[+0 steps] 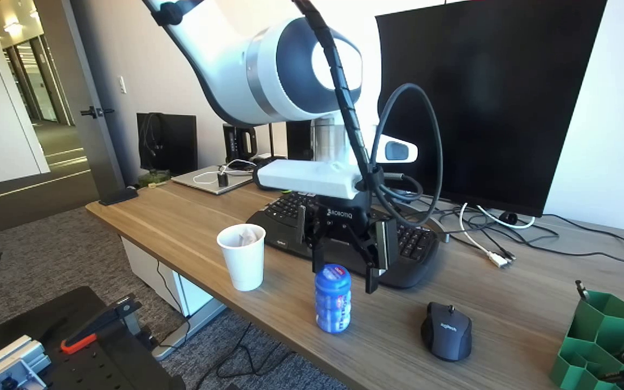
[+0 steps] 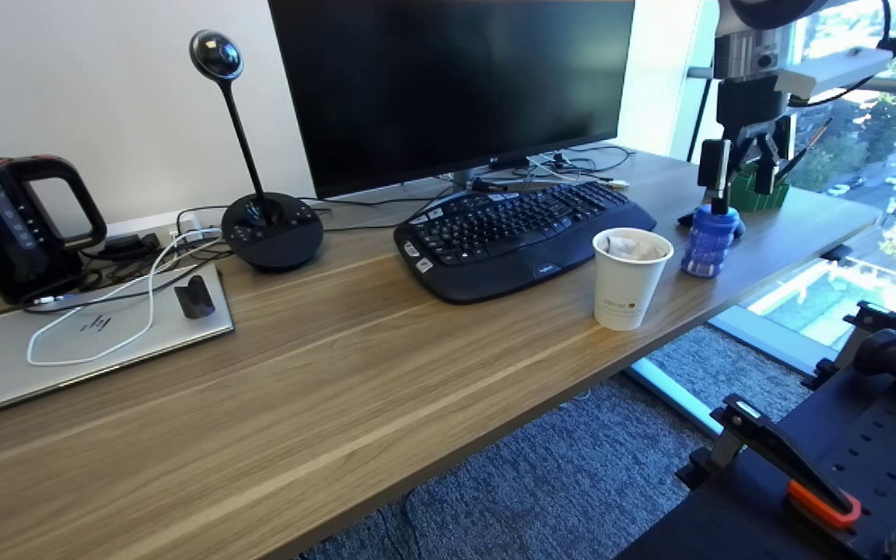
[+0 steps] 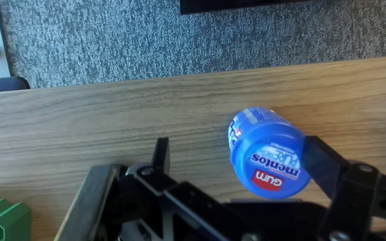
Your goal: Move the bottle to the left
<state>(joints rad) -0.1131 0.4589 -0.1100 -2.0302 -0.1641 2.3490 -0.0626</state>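
Hovering above a wooden desk, a black gripper points down with its jaws spread wide and nothing held between them, presumably to leave room for a blue gum bottle. The bottle stands upright near the desk's front edge, between a white paper cup and a computer mouse, its cap facing up for a likely grasp from above. In the wrist view that cap sits off to one side, just beside one finger; whether they touch is unclear. Centering looks like the next need, lest a descending finger strike the cap. The cup stands on the bottle's left in both exterior views, so a move that way probably calls for a lift or a detour.
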